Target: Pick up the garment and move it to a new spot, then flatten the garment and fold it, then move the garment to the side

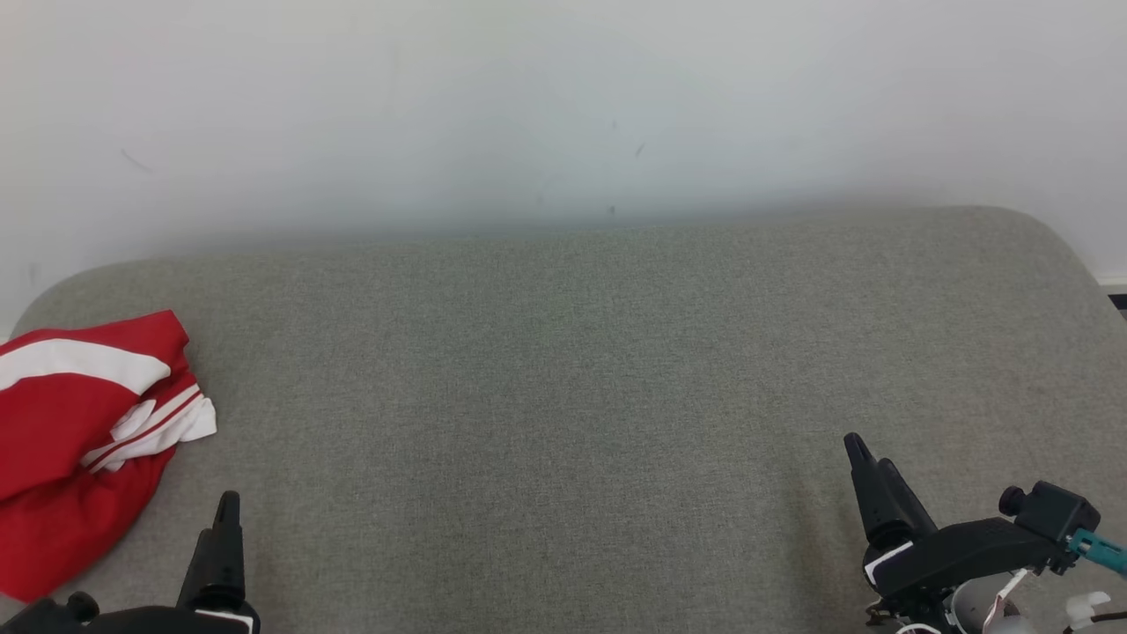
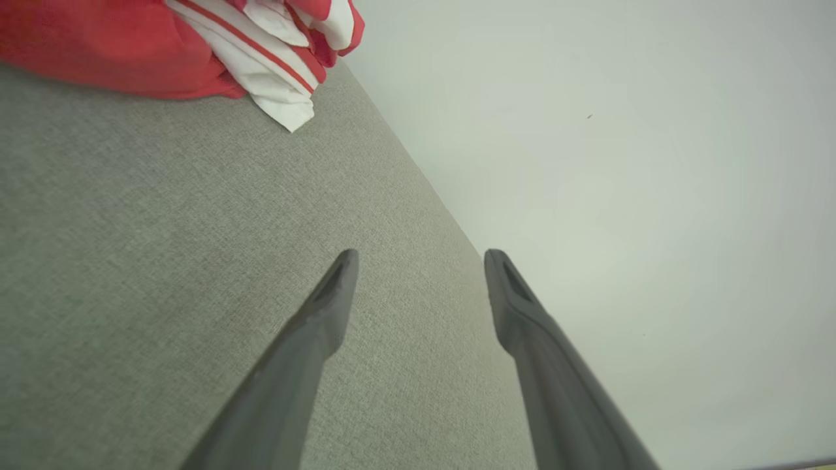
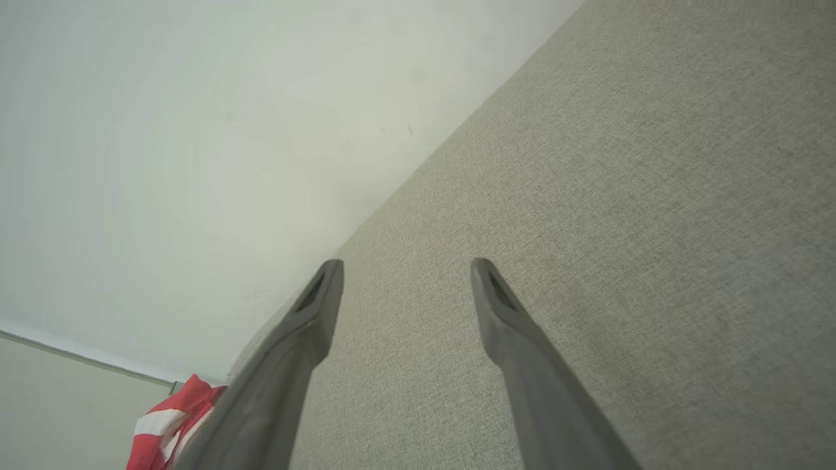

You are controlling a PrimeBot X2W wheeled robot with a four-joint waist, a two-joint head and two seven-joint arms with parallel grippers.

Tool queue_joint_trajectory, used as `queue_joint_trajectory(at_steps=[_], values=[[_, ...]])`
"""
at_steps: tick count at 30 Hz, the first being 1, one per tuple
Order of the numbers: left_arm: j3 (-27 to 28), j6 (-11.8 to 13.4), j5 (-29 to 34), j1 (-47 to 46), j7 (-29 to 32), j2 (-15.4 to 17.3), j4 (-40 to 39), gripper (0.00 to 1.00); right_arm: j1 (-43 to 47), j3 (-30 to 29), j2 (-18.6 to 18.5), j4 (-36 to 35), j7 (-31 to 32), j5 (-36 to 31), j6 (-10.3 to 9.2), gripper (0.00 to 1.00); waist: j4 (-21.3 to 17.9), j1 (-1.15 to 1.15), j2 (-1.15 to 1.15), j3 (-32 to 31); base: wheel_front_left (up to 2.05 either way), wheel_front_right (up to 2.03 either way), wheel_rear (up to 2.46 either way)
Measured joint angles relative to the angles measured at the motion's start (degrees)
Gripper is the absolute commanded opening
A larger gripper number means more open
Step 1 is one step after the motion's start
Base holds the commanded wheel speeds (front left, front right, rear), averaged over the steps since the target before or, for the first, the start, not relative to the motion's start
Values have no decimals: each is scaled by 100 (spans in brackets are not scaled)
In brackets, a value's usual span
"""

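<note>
Grey woven upholstery (image 1: 563, 396) with rounded far corners spreads across the head view. Behind it is a plain white wall (image 1: 563, 106) marked with a few small dark specks (image 1: 639, 150).

At the far left lies a crumpled red fabric garment with broad white bands and thin red-and-white striped trim (image 1: 79, 440). It rests on the left end of the upholstery, partly cut off by the picture's left edge. A white corner of it pokes out toward the middle.

Just right of the garment and nearer the robot, the left gripper (image 2: 421, 261) sits at the lower left of the head view. Its two long dark fingers are spread wide apart, and the gap between them frames the upholstery's far edge. It is near the garment but not touching it. In the left wrist view the cloth lies up and to the left of the fingertips, with a stretch of grey weave between.

At the lower right of the head view is the right gripper (image 1: 867, 451). Its fingers point up and slightly left, and a teal connector (image 1: 1096, 546) shows on the black wrist housing behind it. The right wrist view shows these fingers parted just as widely over the upholstery, gripping no cloth. In that view the garment is a small red-and-white patch at the bottom left, well apart from this gripper.
</note>
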Motion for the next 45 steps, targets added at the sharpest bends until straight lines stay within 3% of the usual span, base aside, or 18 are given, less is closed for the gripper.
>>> queue_joint_trajectory(at_steps=[5,6,45], values=[[-47,58,461,4,0,30,-41,100,-4,100,-47,-19,-25,-377,-55,100,-1,0,0,-23,0,0,0],[-107,210,1340,134,10,74,-104,100,-14,289,-190,-70,15,-1116,-202,100,-8,0,0,-65,0,0,0],[-168,734,4765,394,501,261,-1014,100,-83,582,-543,-731,108,-4102,-727,100,-10,0,0,-227,0,0,0]])
